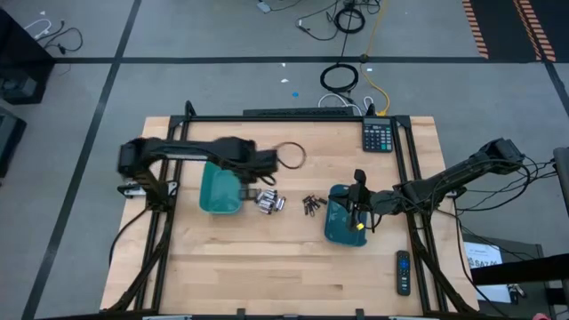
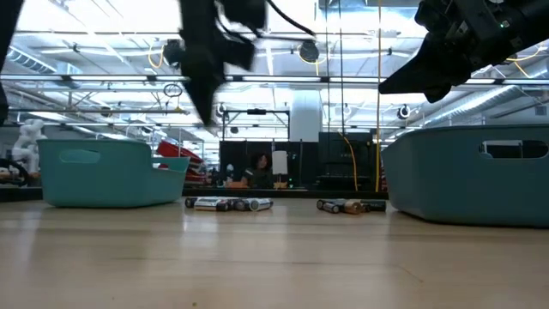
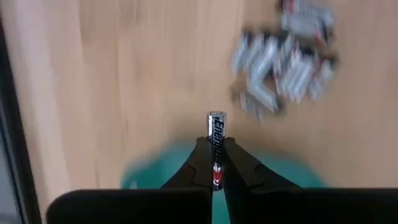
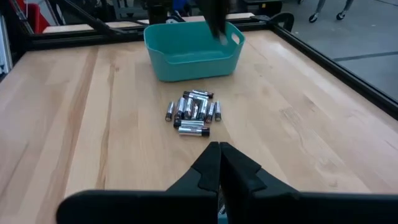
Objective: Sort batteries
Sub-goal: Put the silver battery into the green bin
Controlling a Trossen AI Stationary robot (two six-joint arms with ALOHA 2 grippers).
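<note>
My left gripper (image 3: pixel 216 163) is shut on one silvery-white battery (image 3: pixel 216 134) above the right rim of the left teal tray (image 1: pixel 218 191). A heap of silvery-white batteries (image 1: pixel 269 202) lies on the table just right of that tray, and it also shows in the left wrist view (image 3: pixel 283 62). A small group of dark, thinner batteries (image 1: pixel 310 205) lies between the two trays. My right gripper (image 4: pixel 219 155) is shut over the right teal tray (image 1: pixel 342 222), with nothing showing between its fingers. My left gripper pinches the battery's rear half (image 3: pixel 216 167) between its two fingers. The fingers point down from above and lie along the battery. The battery's front end (image 3: pixel 216 118) sticks out past the fingertips. The battery is lifted clear, over the tray's edge (image 3: pixel 155 171).
A calculator (image 1: pixel 378 135) lies at the table's far right and a black remote (image 1: pixel 403 271) at its near right. A cable loop (image 1: pixel 292 156) lies by my left arm. Bare wood spans the near half of the table. A person (image 2: pixel 257 163) shows far behind in the room.
</note>
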